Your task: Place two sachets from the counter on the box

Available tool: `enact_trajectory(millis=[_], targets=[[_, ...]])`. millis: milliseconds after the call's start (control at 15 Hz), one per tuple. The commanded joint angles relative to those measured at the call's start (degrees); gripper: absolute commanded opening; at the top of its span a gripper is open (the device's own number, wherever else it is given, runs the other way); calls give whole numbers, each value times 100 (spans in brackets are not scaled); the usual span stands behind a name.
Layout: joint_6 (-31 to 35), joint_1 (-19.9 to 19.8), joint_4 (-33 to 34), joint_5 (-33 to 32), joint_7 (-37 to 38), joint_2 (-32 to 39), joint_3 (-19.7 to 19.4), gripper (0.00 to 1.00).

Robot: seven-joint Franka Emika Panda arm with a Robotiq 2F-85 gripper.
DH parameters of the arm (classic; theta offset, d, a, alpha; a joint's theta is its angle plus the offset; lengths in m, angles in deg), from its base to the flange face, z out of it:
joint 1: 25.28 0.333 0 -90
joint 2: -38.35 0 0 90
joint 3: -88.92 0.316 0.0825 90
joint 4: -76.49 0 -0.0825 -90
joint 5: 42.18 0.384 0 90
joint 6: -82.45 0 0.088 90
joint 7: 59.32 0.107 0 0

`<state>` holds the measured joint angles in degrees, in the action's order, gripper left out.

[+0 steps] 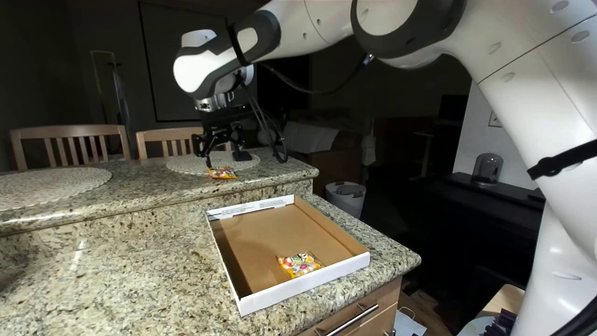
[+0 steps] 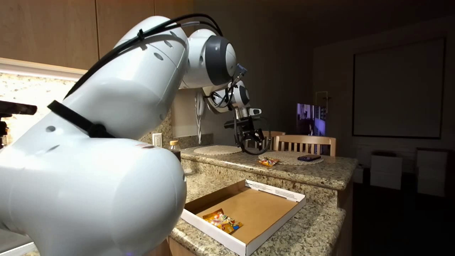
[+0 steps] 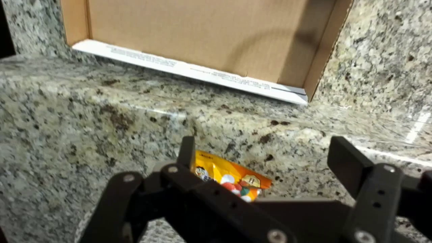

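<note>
One orange-and-yellow sachet (image 1: 222,172) lies on the raised granite counter (image 1: 149,189), by the edge of a round placemat; it also shows in an exterior view (image 2: 268,161). My gripper (image 1: 225,153) is open and empty above it. In the wrist view the gripper (image 3: 266,157) has its fingers wide apart, and the sachet (image 3: 229,175) appears toward the left finger, partly hidden by it. Another sachet (image 1: 299,265) lies inside the box (image 1: 266,228), near its front wall; this sachet (image 2: 223,221) also shows there in an exterior view. The box (image 3: 189,33) is at the top of the wrist view.
The box stands on the lower counter (image 1: 116,280), below the raised ledge. A dark flat object (image 2: 309,157) lies on a placemat (image 2: 284,155). Another placemat (image 1: 51,184) lies farther along the ledge. Wooden chairs (image 1: 70,135) stand behind. A bottle (image 2: 174,145) is partly hidden by the arm.
</note>
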<state>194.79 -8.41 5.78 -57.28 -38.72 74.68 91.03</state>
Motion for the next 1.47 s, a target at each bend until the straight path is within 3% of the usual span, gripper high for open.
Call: enact_trajectory(millis=[0,200,667,1000,1333,1400], targets=[[40,243,818,-449,-340,581,-197,100],[303,290,1042,-833,-527,907,-304,100],[1173,73,1324,-672,-680,1370,-158,100],[1027,191,1436,-808,-369,1492,-303,100],[171,331,2046,-721,-196,1952,-740,100],[29,268,2128,-794,-188,2009,-682,100]])
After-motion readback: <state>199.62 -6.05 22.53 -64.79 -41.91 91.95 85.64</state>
